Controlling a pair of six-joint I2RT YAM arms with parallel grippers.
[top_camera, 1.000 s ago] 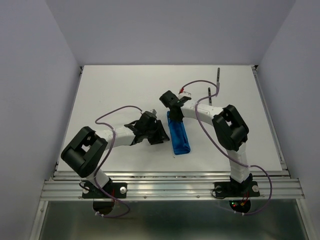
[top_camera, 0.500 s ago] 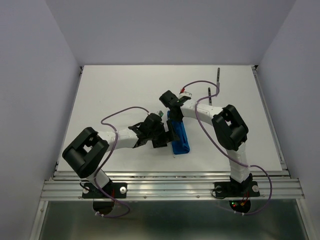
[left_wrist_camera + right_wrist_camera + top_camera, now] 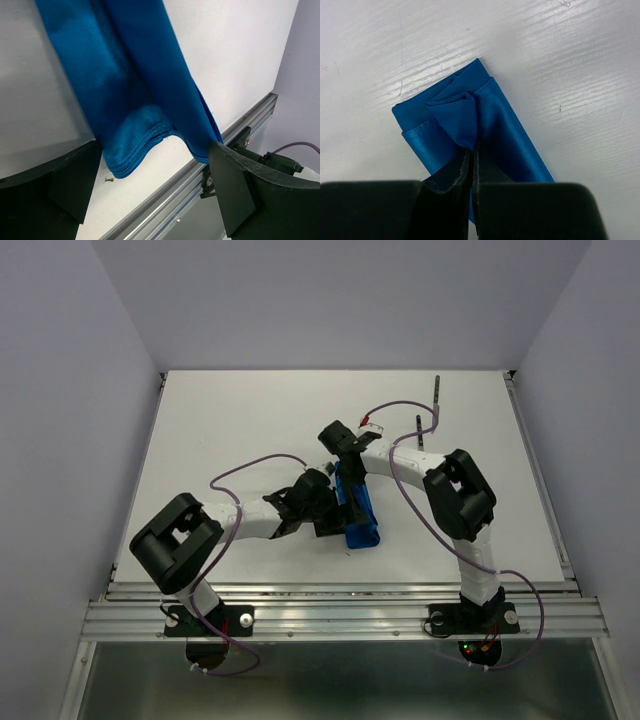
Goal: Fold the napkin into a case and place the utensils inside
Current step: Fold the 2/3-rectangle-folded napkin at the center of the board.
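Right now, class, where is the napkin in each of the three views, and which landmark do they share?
Top external: the napkin is a narrow strip at the centre of the table.
Left wrist: upper left to centre, its end between the fingers of the open left gripper.
Right wrist: centre, its folded end pinched by the shut right gripper.
Shared landmark: the white table.

The left arm (image 3: 240, 517) reaches in from the left of the napkin (image 3: 363, 515), its left fingers (image 3: 240, 195) spread wide either side of the napkin's near end. The right arm (image 3: 405, 462) bends over the far end, right fingers (image 3: 447, 186) pinched shut on a fold.
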